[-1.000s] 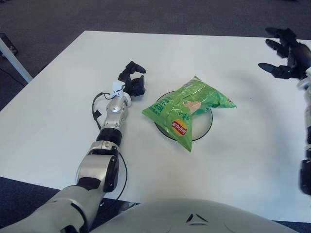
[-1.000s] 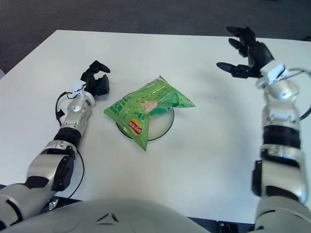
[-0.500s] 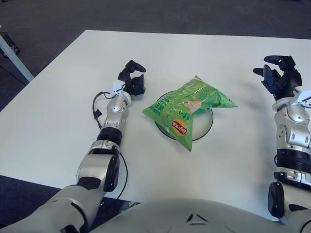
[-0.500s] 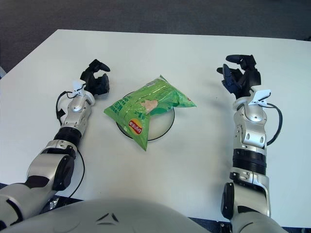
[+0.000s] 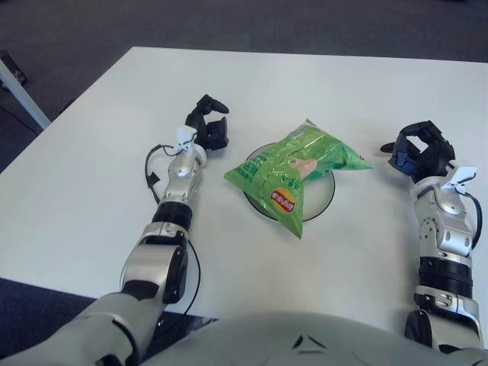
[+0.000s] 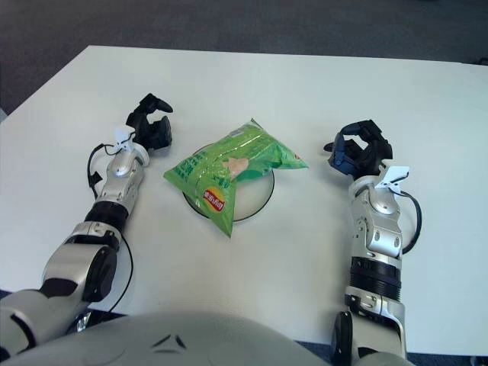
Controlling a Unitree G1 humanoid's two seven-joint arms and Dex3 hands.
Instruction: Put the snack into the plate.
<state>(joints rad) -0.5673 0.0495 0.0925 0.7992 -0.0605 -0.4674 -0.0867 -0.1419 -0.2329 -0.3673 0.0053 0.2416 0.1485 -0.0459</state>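
The snack (image 5: 299, 174) looks light, puffy and crinkly, likely slippery; a crimped end seam would suit a pinch best. It is a green chip bag lying across the plate (image 5: 320, 200) mid-worktop (image 5: 91, 175). Left hand (image 5: 209, 131) and right hand (image 6: 358, 152) flank it, fingers curled, holding nothing.

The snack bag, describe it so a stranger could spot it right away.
On the white table, between the left hand and right hand, sits a round plate. The snack bag lies across it: the only bright green thing, with a red-and-yellow logo.
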